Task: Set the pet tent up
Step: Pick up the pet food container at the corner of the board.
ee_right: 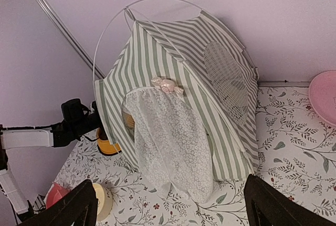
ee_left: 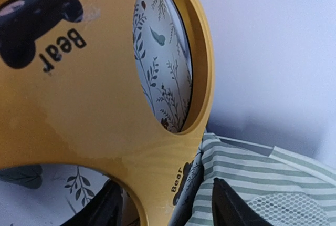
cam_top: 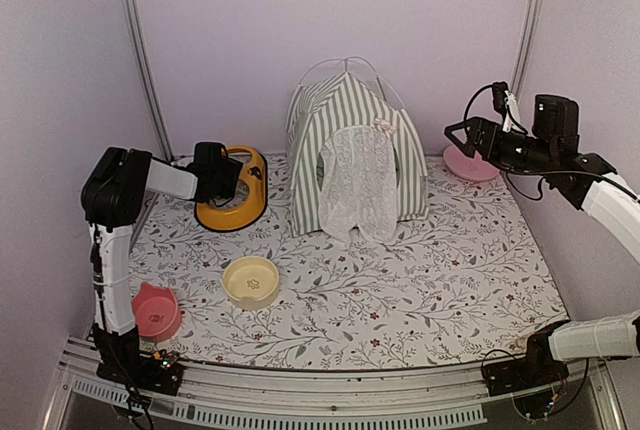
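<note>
The pet tent (cam_top: 350, 135) stands upright at the back centre of the mat. It is grey-green and white striped, with thin white poles (cam_top: 345, 62) arching over its peak and a sheer lace door flap (cam_top: 358, 185) hanging in front. It fills the right wrist view (ee_right: 173, 79), and a corner of it shows in the left wrist view (ee_left: 262, 168). My left gripper (cam_top: 230, 182) is left of the tent, with its fingers (ee_left: 231, 207) spread around the rim of a yellow bowl stand (ee_left: 94, 105). My right gripper (cam_top: 455, 135) hangs raised at the tent's right, open and empty.
The yellow bowl stand (cam_top: 240, 208) sits close to the tent's left side. A pink dish (cam_top: 468, 163) lies at the back right. A cream bowl (cam_top: 250, 282) and a pink cat-eared bowl (cam_top: 156, 310) sit at the front left. A floral mat (cam_top: 430, 270) covers the table.
</note>
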